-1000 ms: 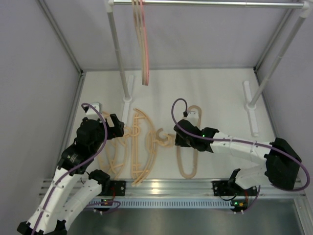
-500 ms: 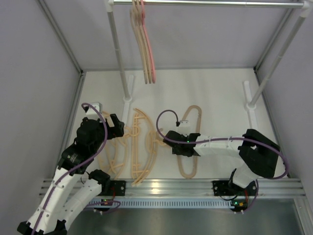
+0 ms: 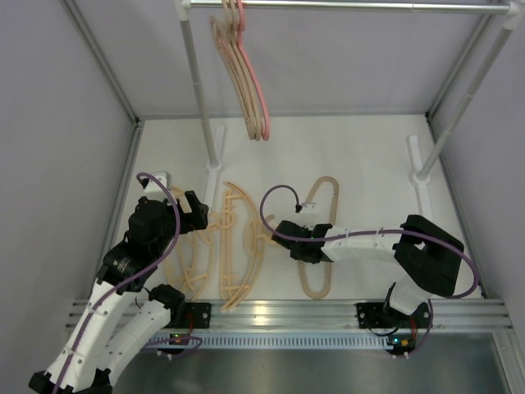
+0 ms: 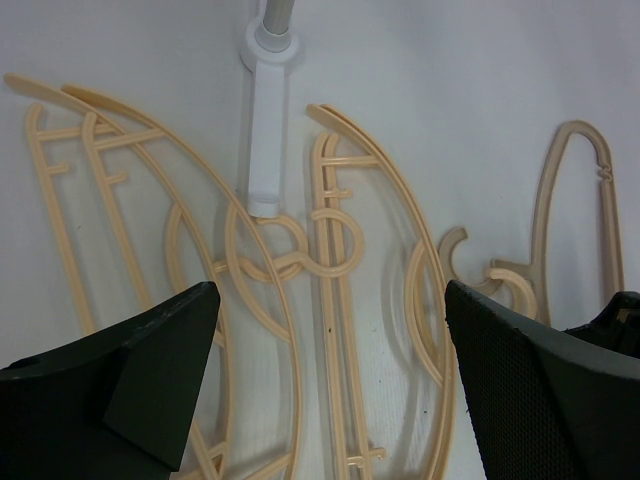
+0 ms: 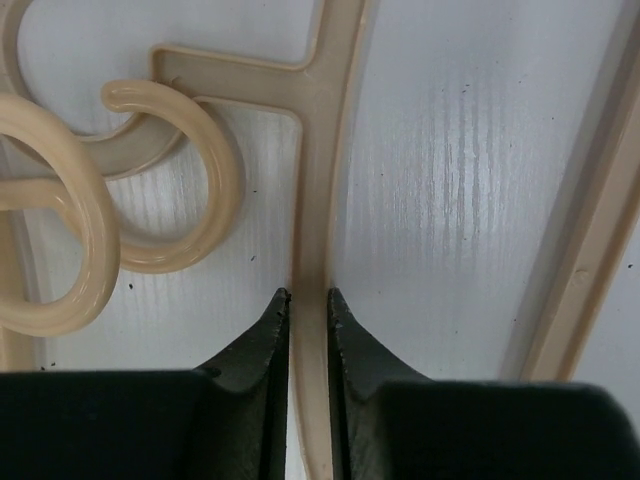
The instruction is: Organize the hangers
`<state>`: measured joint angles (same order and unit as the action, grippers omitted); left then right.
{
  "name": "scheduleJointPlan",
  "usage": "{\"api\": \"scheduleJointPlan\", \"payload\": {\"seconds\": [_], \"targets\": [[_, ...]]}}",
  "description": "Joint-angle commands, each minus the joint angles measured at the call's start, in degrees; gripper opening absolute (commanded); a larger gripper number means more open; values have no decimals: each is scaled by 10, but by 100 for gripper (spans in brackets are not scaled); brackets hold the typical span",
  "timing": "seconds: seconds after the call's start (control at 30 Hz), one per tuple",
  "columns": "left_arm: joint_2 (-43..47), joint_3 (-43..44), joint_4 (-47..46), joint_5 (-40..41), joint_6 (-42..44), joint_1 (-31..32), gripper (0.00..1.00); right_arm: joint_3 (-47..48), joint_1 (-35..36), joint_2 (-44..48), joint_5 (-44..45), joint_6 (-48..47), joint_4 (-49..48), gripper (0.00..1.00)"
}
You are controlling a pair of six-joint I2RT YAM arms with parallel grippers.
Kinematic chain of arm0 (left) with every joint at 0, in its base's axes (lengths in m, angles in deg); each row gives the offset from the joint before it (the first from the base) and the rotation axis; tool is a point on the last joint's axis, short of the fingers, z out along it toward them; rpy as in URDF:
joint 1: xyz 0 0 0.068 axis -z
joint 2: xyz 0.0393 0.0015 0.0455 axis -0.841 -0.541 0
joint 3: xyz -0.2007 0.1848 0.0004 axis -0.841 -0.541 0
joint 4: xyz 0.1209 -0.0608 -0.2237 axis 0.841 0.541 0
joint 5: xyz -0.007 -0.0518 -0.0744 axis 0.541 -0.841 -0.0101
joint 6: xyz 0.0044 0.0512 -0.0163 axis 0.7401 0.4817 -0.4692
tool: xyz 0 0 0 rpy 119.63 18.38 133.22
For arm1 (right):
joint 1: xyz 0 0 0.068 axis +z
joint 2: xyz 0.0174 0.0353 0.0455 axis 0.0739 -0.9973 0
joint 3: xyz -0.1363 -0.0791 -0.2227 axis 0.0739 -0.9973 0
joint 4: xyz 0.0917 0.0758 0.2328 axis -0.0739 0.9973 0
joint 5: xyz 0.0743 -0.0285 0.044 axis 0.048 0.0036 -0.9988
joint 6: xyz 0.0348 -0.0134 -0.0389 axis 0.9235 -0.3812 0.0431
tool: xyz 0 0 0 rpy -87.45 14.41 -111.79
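Note:
Several hangers hang on the metal rail (image 3: 369, 6), beige ones (image 3: 239, 78) and one pink (image 3: 261, 94), tilted to the right. Peach-tan crossbar hangers (image 3: 238, 263) lie overlapped on the table at the left. My left gripper (image 3: 199, 217) hovers open over them; in the left wrist view it (image 4: 330, 385) is wide open above the crossbar hangers (image 4: 335, 330). A plain beige hanger (image 3: 315, 293) lies in the middle. My right gripper (image 3: 294, 246) is shut on its thin left bar (image 5: 308, 200), just below its hook (image 5: 170, 180), low at the table.
The rail's two poles (image 3: 197, 90) (image 3: 463, 98) stand on white feet (image 3: 215, 148) (image 3: 422, 193) at the back. One white foot (image 4: 268, 130) lies just beyond the crossbar hangers. Grey walls close the left, back and right; a metal rail runs along the near edge (image 3: 287, 312).
My right gripper has moved down to the beige hanger's left bar and shut on it. The hung hangers have swung to the right. The left arm is still.

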<state>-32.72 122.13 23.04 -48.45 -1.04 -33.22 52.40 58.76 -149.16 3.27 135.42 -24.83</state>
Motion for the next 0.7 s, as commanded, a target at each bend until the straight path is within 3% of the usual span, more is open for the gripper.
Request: {"api": "scheduleJointPlan", "payload": {"seconds": [0.0,0.1,0.67], "targets": [[-3,0,-9,1,-2,1,98,5,7,-10,6,11,2,7],[-4,0,-8,2,-2,1,98,12,-4,-3,8,3,2,0],[-6,0,-8,4,-2,1,98,95,-108,3,-4,-73,-11,0]]}}
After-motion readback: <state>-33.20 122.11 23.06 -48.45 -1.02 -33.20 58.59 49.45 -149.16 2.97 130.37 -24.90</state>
